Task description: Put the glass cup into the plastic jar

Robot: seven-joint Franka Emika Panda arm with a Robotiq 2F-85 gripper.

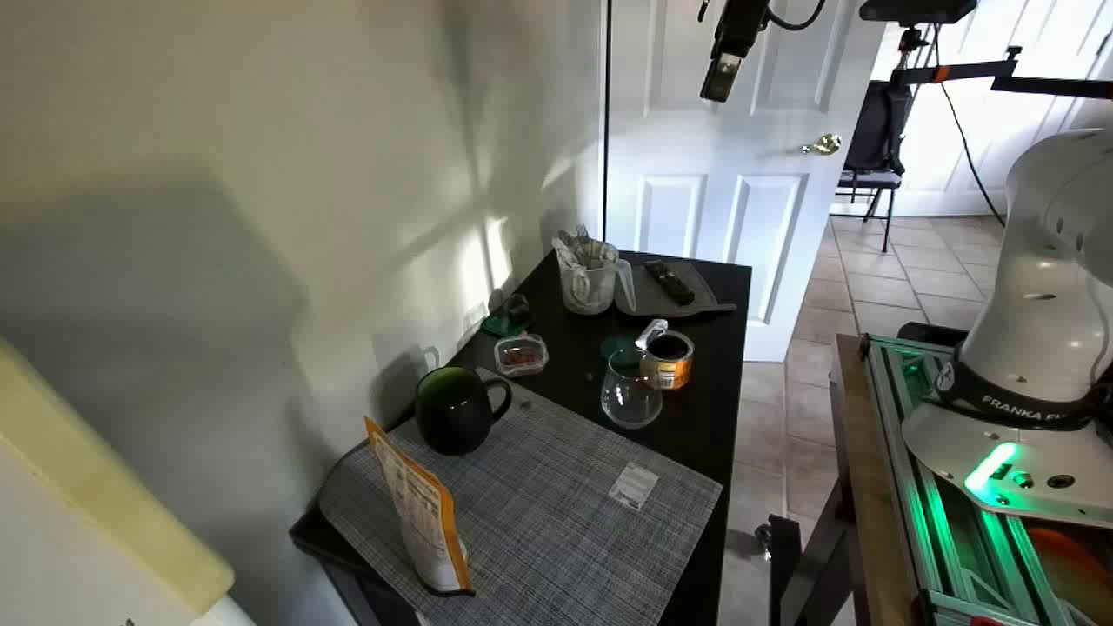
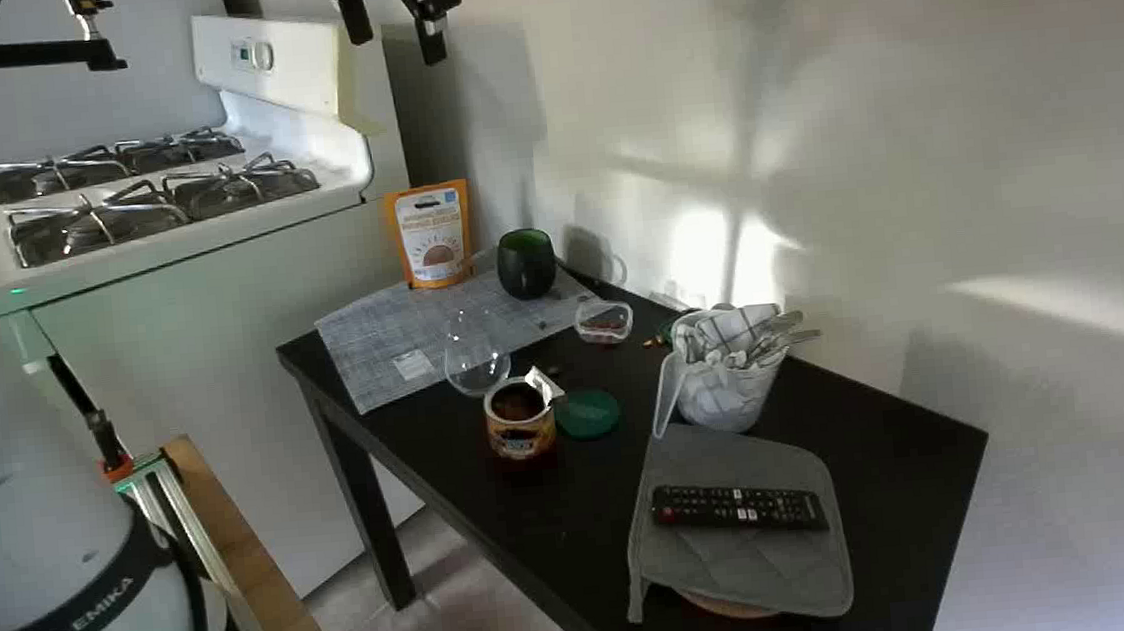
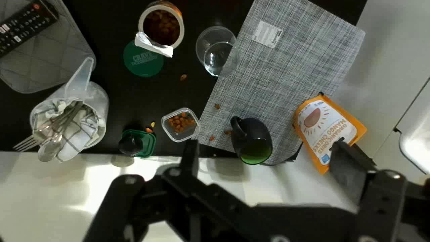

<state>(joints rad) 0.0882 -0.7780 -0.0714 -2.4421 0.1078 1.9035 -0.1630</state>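
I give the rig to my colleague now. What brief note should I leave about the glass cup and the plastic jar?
Gripper: open, fingers apart with nothing between them, raised above the table.
Glass cup: upright on the table, just beside the mat and near the open can.
Plastic jar: on the same table, holding a cloth and cutlery.
Done: no placing yet; the cup is neither gripped nor in the jar.
Left: grip the cup, lift it, put it into the jar. Room inside looks tight.

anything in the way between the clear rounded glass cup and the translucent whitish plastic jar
A round green lid lies flat roughly between; white checked cloth and silvery metal cutlery crowd the plastic jar, likely blocking the glass cup.
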